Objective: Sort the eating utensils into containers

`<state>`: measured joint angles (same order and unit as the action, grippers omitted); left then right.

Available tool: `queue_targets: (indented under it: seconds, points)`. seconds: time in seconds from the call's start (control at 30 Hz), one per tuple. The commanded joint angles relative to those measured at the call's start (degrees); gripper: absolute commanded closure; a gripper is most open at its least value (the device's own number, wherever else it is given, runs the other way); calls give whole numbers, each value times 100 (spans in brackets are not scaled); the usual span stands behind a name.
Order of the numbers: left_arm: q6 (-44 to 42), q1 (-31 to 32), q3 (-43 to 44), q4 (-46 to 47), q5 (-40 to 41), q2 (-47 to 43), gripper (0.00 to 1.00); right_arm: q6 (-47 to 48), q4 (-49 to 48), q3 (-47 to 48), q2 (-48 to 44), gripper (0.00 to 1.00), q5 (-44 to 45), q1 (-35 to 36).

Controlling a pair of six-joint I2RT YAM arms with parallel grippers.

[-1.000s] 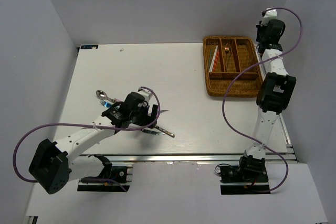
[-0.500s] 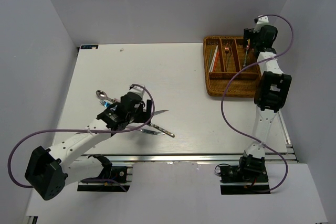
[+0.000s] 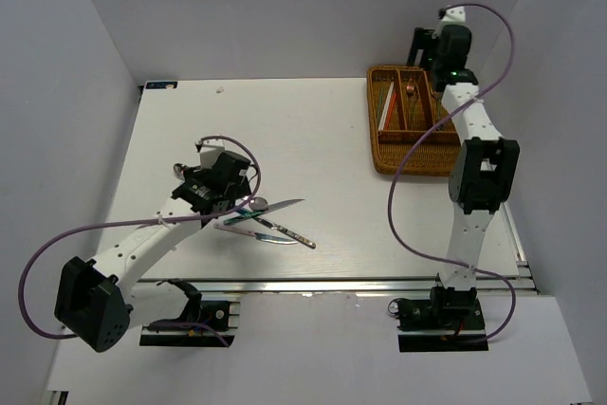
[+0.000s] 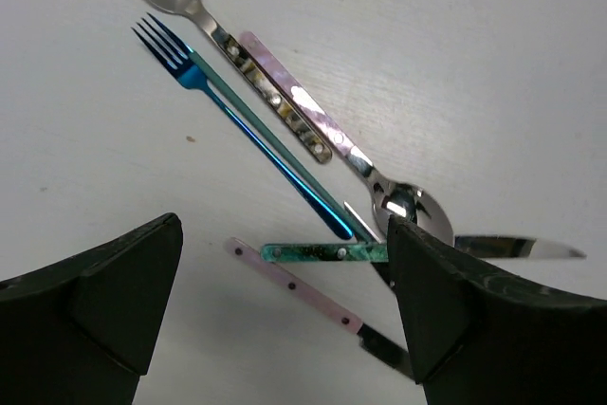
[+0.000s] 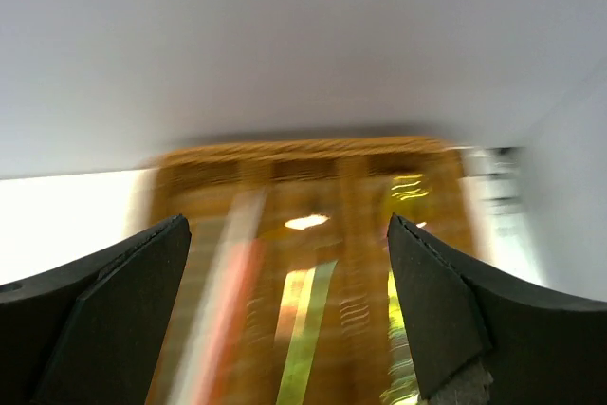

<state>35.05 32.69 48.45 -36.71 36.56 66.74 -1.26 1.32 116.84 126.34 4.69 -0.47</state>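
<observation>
Table: we see a white tabletop (image 3: 313, 139) with faint wood grain.
Walls: we find a plain pale grey left wall (image 3: 66, 92), back wall (image 3: 285, 16) and right wall (image 3: 574, 158) closing it in.
Near edge: we note a metal rail (image 3: 351, 285).
Light: soft and even, with weak shadows.

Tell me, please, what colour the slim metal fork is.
The slim metal fork is iridescent blue with teal, clearest in the left wrist view.

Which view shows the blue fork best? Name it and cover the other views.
Left wrist: the blue fork lies whole and sharp, tines to handle. Top external shows only a small cutlery pile, fork indistinct. Right wrist shows just the blurred wicker tray.
</observation>
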Motion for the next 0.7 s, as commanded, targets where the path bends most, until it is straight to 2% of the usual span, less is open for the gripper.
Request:
queue_targets:
  seconds: [0.0, 0.07, 0.1, 0.13, 0.2, 0.23, 0.37, 0.47, 0.67]
  points:
    - [949, -34, 507, -415, 904, -21, 3, -551, 315, -877, -1389, 11, 409, 1029]
    - [1580, -69, 657, -512, 1273, 58, 5, -568, 473, -1406, -1769, 11, 602, 1416]
    - [1697, -139, 744, -591, 1292, 119, 6, -595, 500, -1705, -2145, 11, 586, 1731]
    - [1768, -192, 989, -601, 1267, 311, 6, -726, 483, -2352, -2349, 11, 534, 1856]
    - [1892, -315, 1280, -662, 1170, 584, 7, -954, 300, -3075, -2962, 11, 324, 2067]
    - [1874, -350, 1629, -697, 1144, 942, 7, -1225, 264, -3766, -3184, 11, 279, 2095]
    - [2250, -544, 2292, -1163, 960, 1700, 9, -1728, 9, -5396, -4221, 11, 365, 2139]
    - [2838, -544, 2091, -997, 538, 1860, 12, -1781, -273, -6179, -4890, 11, 375, 2139]
    - [3990, -544, 2124, -855, 169, 2579, 25, -1729, -141, -6454, -5181, 11, 68, 2130]
